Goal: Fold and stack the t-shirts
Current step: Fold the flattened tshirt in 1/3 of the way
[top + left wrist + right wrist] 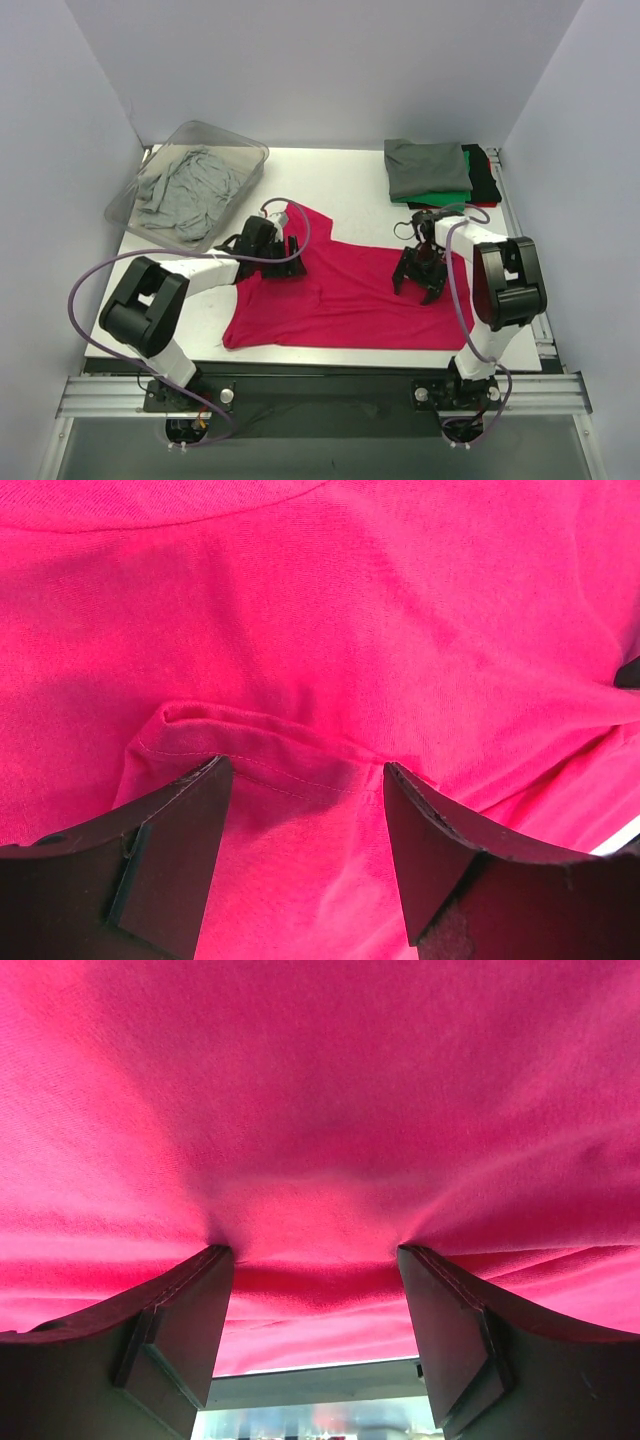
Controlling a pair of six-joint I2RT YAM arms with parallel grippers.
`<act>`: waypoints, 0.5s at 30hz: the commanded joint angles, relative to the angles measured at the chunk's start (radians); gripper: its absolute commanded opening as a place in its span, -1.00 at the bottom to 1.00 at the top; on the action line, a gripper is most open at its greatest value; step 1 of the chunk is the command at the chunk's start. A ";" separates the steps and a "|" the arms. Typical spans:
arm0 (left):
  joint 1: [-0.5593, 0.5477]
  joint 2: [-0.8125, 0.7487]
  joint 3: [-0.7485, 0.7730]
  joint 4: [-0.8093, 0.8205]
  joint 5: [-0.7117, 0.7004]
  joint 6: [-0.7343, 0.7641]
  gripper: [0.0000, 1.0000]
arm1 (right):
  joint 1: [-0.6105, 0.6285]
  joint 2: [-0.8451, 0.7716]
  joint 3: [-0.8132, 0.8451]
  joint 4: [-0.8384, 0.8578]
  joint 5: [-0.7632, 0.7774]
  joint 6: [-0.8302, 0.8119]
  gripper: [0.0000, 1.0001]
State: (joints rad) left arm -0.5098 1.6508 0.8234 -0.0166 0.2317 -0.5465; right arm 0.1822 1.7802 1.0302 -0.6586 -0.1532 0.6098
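Observation:
A bright magenta-red t-shirt (pixel 340 295) lies spread out across the middle of the table. My left gripper (pixel 294 256) is low over its upper left part. In the left wrist view that gripper (pixel 304 765) is open, and a stitched hem fold (pixel 250 742) lies just past the fingertips. My right gripper (pixel 419 287) is down on the shirt's right part. Seen from the right wrist, it (pixel 313 1250) is open too, with both tips pressed into the cloth (pixel 320 1110). Neither gripper holds anything.
Folded t-shirts are stacked at the back right: dark grey (pixel 426 165) on top, then green (pixel 447 197), with black (pixel 484 174) beside them. A clear plastic bin (pixel 250 152) at the back left holds a crumpled light grey shirt (pixel 185 190). White walls close in three sides.

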 commanded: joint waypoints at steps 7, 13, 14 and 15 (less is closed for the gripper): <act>-0.050 -0.034 -0.050 -0.118 -0.048 -0.013 0.46 | 0.007 -0.077 -0.082 -0.047 0.027 0.042 0.38; -0.061 -0.065 -0.046 -0.167 -0.081 -0.007 0.47 | 0.007 -0.107 -0.084 -0.049 0.030 0.036 0.38; -0.061 -0.071 -0.043 -0.171 -0.083 -0.007 0.47 | 0.007 -0.105 -0.082 -0.050 0.030 0.034 0.38; -0.061 -0.074 -0.035 -0.174 -0.088 -0.006 0.47 | 0.007 -0.104 -0.078 -0.050 0.032 0.031 0.38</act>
State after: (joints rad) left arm -0.5674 1.5948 0.7971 -0.0895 0.1772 -0.5568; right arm 0.1841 1.7103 0.9543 -0.6582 -0.1528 0.6350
